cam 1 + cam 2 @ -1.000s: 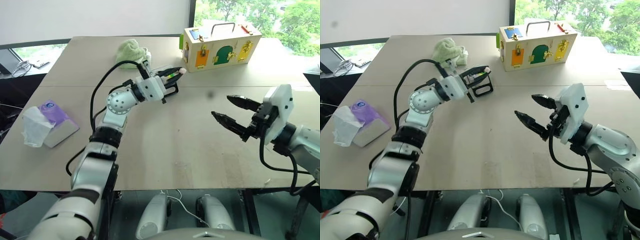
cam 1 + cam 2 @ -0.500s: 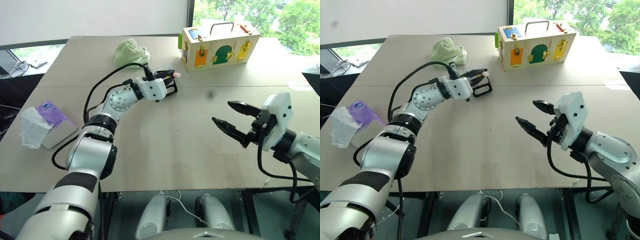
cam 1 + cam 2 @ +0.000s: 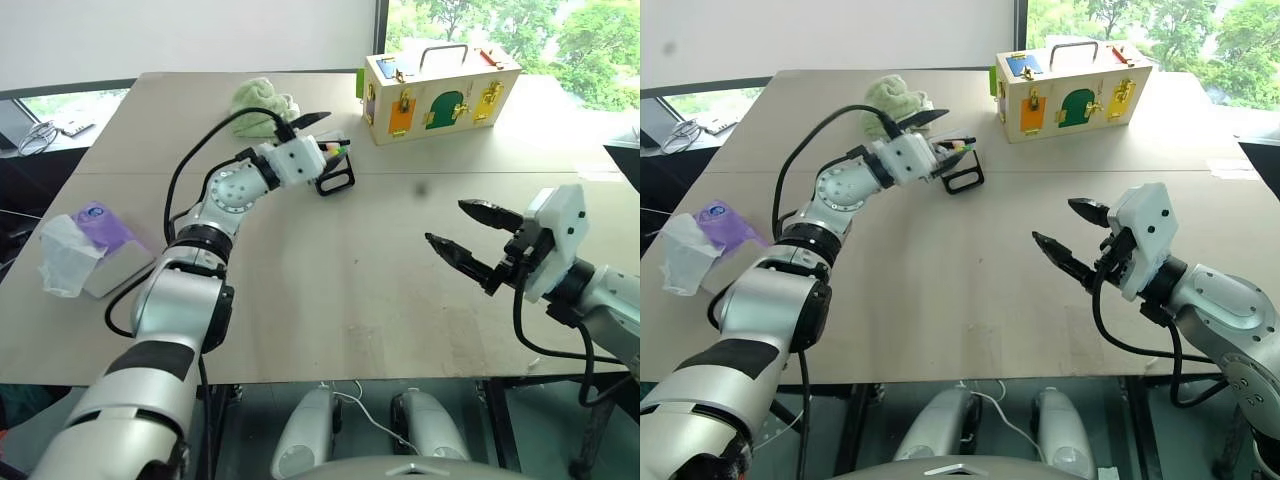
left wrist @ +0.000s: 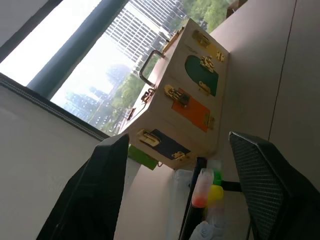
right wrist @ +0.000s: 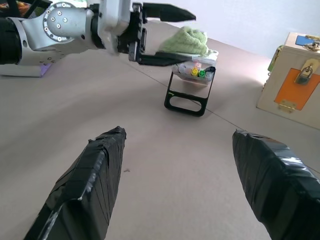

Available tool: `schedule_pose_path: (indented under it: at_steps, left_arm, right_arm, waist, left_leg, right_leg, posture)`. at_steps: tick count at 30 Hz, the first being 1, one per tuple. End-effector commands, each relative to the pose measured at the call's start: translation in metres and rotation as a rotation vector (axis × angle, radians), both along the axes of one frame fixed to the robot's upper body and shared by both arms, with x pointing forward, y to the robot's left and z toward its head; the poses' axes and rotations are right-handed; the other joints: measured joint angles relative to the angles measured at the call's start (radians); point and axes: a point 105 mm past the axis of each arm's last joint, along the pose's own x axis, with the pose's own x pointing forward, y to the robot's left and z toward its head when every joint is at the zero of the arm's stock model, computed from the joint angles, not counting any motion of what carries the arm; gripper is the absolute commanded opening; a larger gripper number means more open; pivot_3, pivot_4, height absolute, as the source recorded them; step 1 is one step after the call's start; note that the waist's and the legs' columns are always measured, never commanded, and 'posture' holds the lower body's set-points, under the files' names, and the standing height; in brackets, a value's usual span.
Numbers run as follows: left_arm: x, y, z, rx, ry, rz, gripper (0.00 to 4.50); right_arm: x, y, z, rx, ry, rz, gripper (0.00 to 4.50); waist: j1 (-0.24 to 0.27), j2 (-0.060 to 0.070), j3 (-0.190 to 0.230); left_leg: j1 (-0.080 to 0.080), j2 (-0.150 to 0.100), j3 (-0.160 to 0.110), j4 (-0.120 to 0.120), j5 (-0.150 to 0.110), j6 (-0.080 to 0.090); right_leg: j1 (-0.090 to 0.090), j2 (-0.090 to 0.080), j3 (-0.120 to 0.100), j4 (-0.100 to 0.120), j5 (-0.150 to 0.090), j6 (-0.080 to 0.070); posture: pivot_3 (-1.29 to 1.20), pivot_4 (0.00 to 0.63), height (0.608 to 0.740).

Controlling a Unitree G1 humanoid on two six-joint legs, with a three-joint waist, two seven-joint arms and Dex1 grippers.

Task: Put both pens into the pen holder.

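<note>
The broad tan table (image 3: 330, 290) carries everything. At its far edge stands a wooden latch box (image 3: 440, 92) with a metal handle, and a crumpled green cloth (image 3: 262, 104) lies further left at the same depth. A tissue pack (image 3: 88, 250) with a purple top sits near the table's left edge.

The right gripper (image 3: 470, 232) hangs above bare table on the right side, its two black fingers spread wide, with nothing between them and touching nothing.

The left gripper (image 3: 938, 133) reaches to the middle of the far table, just beside the pen holder (image 3: 962, 170). Its fingers stand well apart, one raised over the holder's top, the other lower beside it, and they grasp nothing; whether the lower finger touches the holder cannot be made out.

The pen holder stands upright on the table in front of the cloth. The pens (image 5: 197, 69) stand in its clear top tray, their coloured ends poking up side by side.
</note>
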Motion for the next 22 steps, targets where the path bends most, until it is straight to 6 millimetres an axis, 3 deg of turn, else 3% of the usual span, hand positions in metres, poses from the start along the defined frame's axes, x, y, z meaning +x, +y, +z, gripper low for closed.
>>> schedule_pose_path:
  at_steps: [1, 4, 7, 11, 15, 18, 22]
  left_arm:
    - [-0.023, 0.004, 0.013, -0.182, 0.09, -0.152, 3.1]
    - [-0.05, 0.011, -0.003, -0.27, 0.265, -0.21, 3.1]
    - [-0.079, 0.032, -0.045, -0.393, 0.52, -0.089, 3.1]
    - [-0.097, 0.053, -0.074, -0.441, 0.709, 0.068, 3.1]
    - [-0.123, 0.064, -0.09, -0.444, 0.848, 0.164, 3.1]
    - [-0.139, 0.069, -0.091, -0.484, 0.921, 0.166, 3.1]
    - [-0.146, 0.074, -0.092, -0.504, 0.943, 0.19, 3.1]
  right_arm:
    - [-0.006, 0.005, 0.016, 0.008, -0.087, 0.033, 3.65]
    - [-0.006, 0.009, 0.02, 0.018, -0.102, 0.058, 3.65]
    - [0.002, 0.008, 0.018, 0.011, -0.095, 0.068, 3.65]
    - [0.012, -0.007, 0.001, -0.067, -0.042, 0.003, 3.65]
    - [0.003, -0.034, -0.017, -0.143, 0.023, -0.051, 3.65]
    - [-0.004, -0.057, -0.027, -0.183, 0.066, -0.1, 3.65]
    - [-0.004, -0.066, -0.031, -0.188, 0.075, -0.119, 3.65]
  waist:
    - [-0.006, 0.0, 0.0]
    - [-0.023, 0.0, 0.0]
    - [-0.049, 0.001, -0.001]
    - [-0.03, 0.001, -0.001]
    - [-0.004, 0.001, -0.001]
    - [0.003, 0.001, -0.001]
    - [0.003, 0.001, -0.001]
  left_leg:
    - [0.0, 0.0, 0.0, 0.0, 0.0, 0.0]
    - [0.0, 0.001, 0.0, 0.0, 0.0, 0.0]
    - [0.002, 0.002, 0.0, -0.001, 0.0, -0.001]
    - [0.002, 0.002, -0.003, 0.0, 0.0, 0.0]
    - [0.003, 0.001, -0.005, 0.001, 0.0, -0.001]
    - [0.002, 0.001, -0.002, 0.001, 0.0, 0.0]
    - [0.004, 0.002, -0.002, 0.001, 0.0, -0.001]
  right_leg:
    - [0.0, 0.0, 0.001, 0.0, 0.0, 0.0]
    - [0.0, -0.004, 0.002, 0.0, 0.0, 0.0]
    - [0.0, -0.005, 0.007, 0.001, 0.0, -0.001]
    - [0.0, -0.004, 0.004, 0.001, 0.0, -0.001]
    - [0.003, -0.004, 0.003, 0.001, 0.0, -0.001]
    - [0.003, -0.005, 0.004, 0.0, 0.0, -0.001]
    - [0.003, -0.004, 0.004, 0.0, -0.001, -0.001]
  posture:
    - [0.0, 0.15, 0.74]
    - [0.0, 0.15, 0.74]
    - [0.0, 0.15, 0.74]
    - [0.0, 0.15, 0.74]
    - [0.0, 0.15, 0.74]
    - [0.0, 0.15, 0.74]
    - [0.0, 0.15, 0.74]
